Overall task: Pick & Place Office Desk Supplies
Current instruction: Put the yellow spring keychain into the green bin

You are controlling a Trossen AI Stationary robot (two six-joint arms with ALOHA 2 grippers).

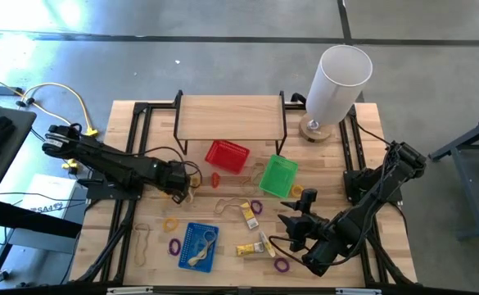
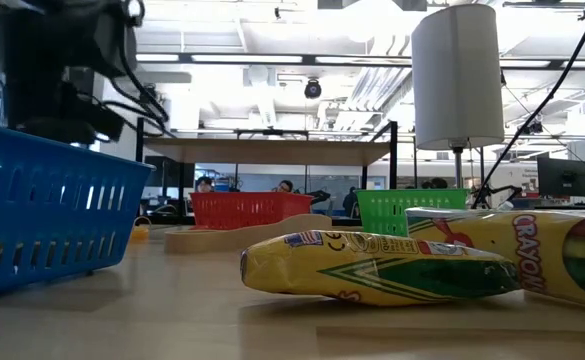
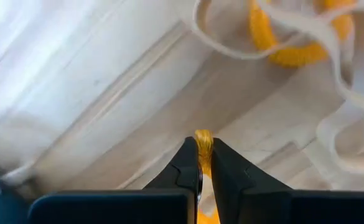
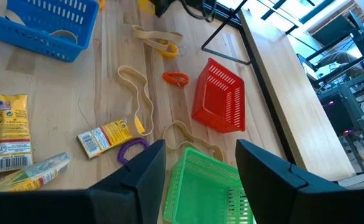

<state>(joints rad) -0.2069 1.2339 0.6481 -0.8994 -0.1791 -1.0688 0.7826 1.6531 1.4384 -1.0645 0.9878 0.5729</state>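
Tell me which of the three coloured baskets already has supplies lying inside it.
The blue basket, nearest the table's front edge: pale tan bands lie in it. The red basket and green basket hold nothing visible.

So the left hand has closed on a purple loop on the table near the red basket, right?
Not quite: the loop is yellow-orange, not purple. The left wrist view shows the left hand shut on a yellow-orange loop. The rest holds: in the high view that hand is down at the table, near the red basket.
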